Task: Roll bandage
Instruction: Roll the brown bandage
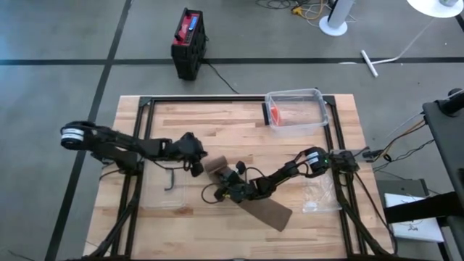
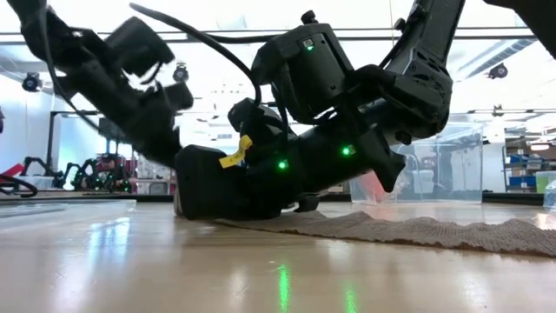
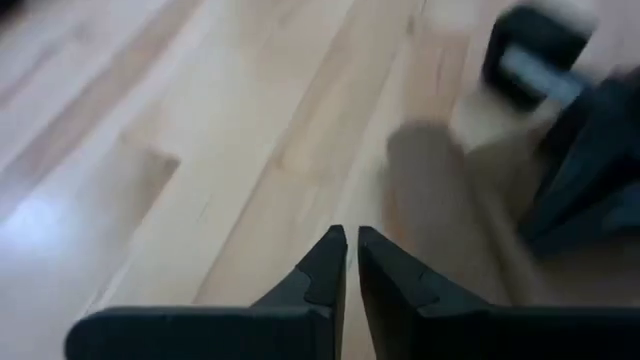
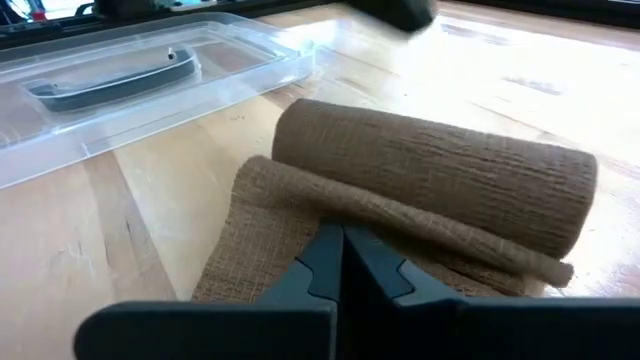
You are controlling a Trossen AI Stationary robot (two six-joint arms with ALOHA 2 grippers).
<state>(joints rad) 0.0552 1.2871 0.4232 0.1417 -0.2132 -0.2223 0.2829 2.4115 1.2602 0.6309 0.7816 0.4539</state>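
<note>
A brown bandage lies near the table's middle. Its rolled part (image 1: pixel 216 166) (image 4: pixel 440 170) rests on the wood, and its unrolled strip (image 1: pixel 270 212) (image 2: pixel 417 230) runs flat toward the near right. My right gripper (image 1: pixel 228 190) (image 4: pixel 342 245) is shut, its tips on the strip just in front of the roll. My left gripper (image 1: pixel 196 165) (image 3: pixel 350 245) is shut and hangs just left of the roll (image 3: pixel 440 200), with nothing between its fingers. My right gripper has its shut fingertips down on the unrolled strip (image 4: pixel 300 215), right beside the roll. The fingers slant down from the table's right and lie along the strip. The strip lies flat on the table. Whether a layer is caught between the tips, I cannot tell.
A clear plastic bin (image 1: pixel 296 112) with something orange in it stands at the far right. A clear lid (image 1: pixel 168 187) (image 4: pixel 150 80) bearing a dark handle lies left of the bandage. A clear plastic bag (image 1: pixel 319 197) lies at the right. A dark frame borders the table.
</note>
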